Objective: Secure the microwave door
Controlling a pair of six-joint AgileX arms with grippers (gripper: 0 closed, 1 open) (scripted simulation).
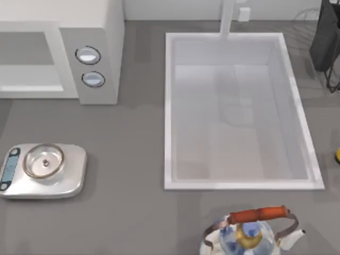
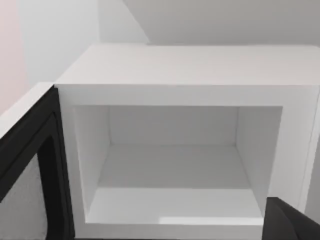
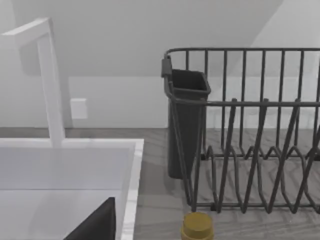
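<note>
White microwave (image 1: 101, 32) gapes at the top view's upper left.
Its door (image 2: 30, 170) swings out lower left of the left wrist view, nearer my left arm; finger states: cannot tell.

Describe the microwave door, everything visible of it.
The microwave door stands swung open at the side of the microwave, hinged along the edge of the open cavity. In the left wrist view its inner face shows a black frame around a pale grey window, with a white top edge. It looks thin, flat and rigid. Nothing touches it besides its hinge side.
</note>
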